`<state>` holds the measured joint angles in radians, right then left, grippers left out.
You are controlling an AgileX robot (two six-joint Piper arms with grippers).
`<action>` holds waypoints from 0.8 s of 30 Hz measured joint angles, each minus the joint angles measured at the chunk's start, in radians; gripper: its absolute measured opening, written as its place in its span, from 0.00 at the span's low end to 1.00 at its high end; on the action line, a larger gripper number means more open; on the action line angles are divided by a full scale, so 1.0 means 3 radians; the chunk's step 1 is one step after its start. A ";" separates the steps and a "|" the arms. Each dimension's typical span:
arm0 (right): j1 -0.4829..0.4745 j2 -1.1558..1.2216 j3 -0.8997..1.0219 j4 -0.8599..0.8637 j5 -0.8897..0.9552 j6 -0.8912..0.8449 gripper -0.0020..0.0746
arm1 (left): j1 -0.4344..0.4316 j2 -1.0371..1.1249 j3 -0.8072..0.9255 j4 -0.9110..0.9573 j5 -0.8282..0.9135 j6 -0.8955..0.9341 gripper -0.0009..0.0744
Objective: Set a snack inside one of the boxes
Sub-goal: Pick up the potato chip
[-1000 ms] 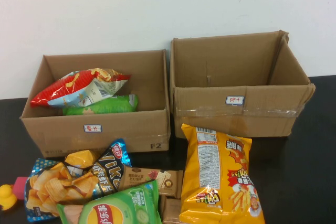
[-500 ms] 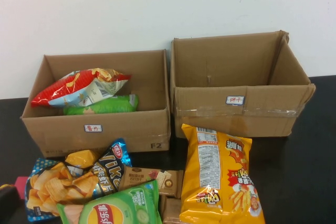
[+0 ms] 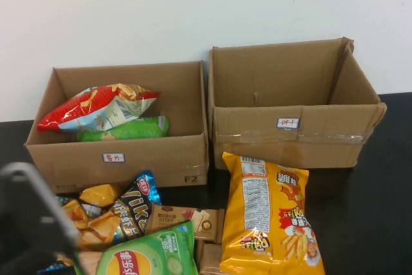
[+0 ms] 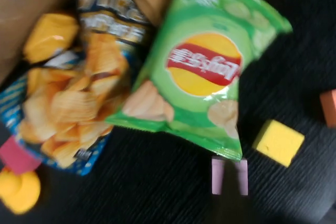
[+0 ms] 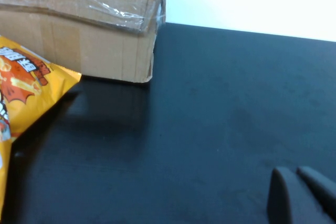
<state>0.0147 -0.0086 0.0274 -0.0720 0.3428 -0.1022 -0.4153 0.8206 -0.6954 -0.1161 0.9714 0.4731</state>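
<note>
Two open cardboard boxes stand at the back. The left box [image 3: 187,152] holds a red-and-blue chip bag [image 3: 96,107] and a green bag [image 3: 125,129]. The right box [image 3: 335,136] shows nothing inside. Snacks lie in front: a green chip bag [image 3: 145,259] [image 4: 202,72], a blue chip bag [image 3: 90,220] [image 4: 68,111], a black bag [image 3: 132,204], a small yellow pack [image 3: 100,193], a brown bar box [image 3: 183,218] and a big yellow bag [image 3: 270,217]. My left arm [image 3: 29,220] hovers over the left end of the pile, its gripper partly in view. My right gripper [image 5: 299,192] hangs shut and empty over bare table right of the right box.
In the left wrist view a yellow cube [image 4: 278,141], a pink block [image 4: 229,176], an orange block [image 4: 329,107], a yellow duck [image 4: 20,191] and a pink piece [image 4: 18,156] lie on the black table [image 5: 220,108] near the bags.
My left arm has come up into the high view at the bottom left, now covering the duck, the pink piece and part of the blue bag. Nothing else has moved.
</note>
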 joint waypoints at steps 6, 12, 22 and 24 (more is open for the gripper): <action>0.0000 0.0000 0.0000 0.0000 0.0000 0.0000 0.02 | -0.0460 0.0980 0.0000 0.0243 -0.0495 0.0012 0.91; 0.0000 0.0000 0.0000 0.0000 0.0000 0.0000 0.02 | -0.0662 0.1857 0.0000 0.0342 -0.0983 -0.0040 0.93; 0.0000 0.0000 0.0000 0.0000 0.0000 0.0000 0.02 | -0.0697 0.2947 -0.0018 0.1646 -0.1585 -0.1065 0.93; 0.0000 0.0000 0.0000 0.0000 0.0000 0.0000 0.02 | -0.0697 0.3085 -0.0024 0.1921 -0.1681 -0.1379 0.93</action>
<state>0.0147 -0.0086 0.0274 -0.0720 0.3428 -0.1022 -0.6244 1.7463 -0.7025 0.4603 0.4671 0.0593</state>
